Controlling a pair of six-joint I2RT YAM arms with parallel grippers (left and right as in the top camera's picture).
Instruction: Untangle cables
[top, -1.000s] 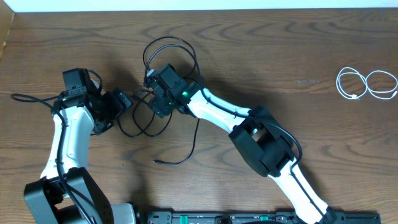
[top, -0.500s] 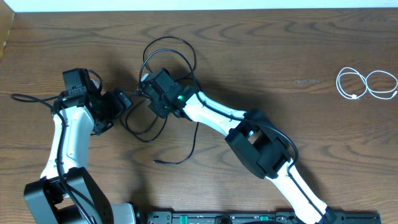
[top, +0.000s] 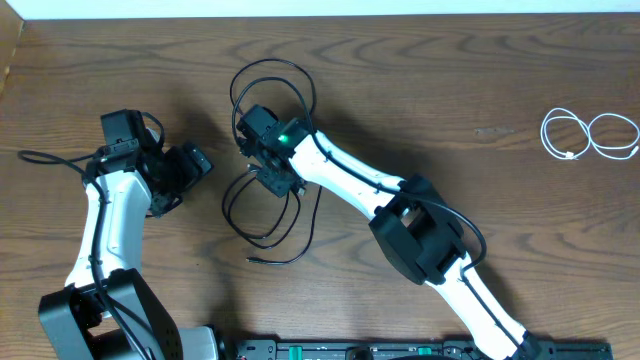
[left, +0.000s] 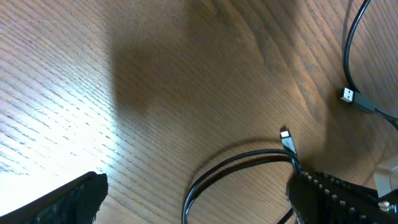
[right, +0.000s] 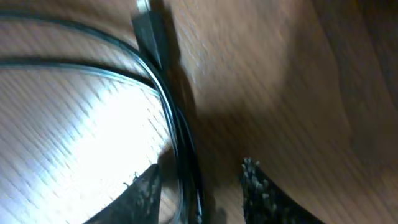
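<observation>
Tangled black cables (top: 262, 212) lie in loops at the table's centre, with an upper loop (top: 270, 85) and a loose end (top: 252, 258). My right gripper (top: 272, 178) hangs low over the tangle. In the right wrist view its fingers (right: 200, 190) are partly closed, with black strands (right: 180, 155) running between them beside the left finger and a gap on the right; a plug (right: 148, 28) lies above. My left gripper (top: 192, 163) is wide open and empty (left: 199, 205), left of the loops (left: 249, 160); two plug ends (left: 287, 138) (left: 349, 95) show. A white cable (top: 590, 135) lies coiled at far right.
The wooden table's (top: 450, 80) far edge meets a white strip along the top. A thin black robot wire (top: 45, 157) trails left from the left arm. A black rail (top: 400, 350) runs along the table's near edge.
My right gripper swung left, then back right and nearer the front. The black loops shifted right with it and spread toward the front. The left arm stayed still.
</observation>
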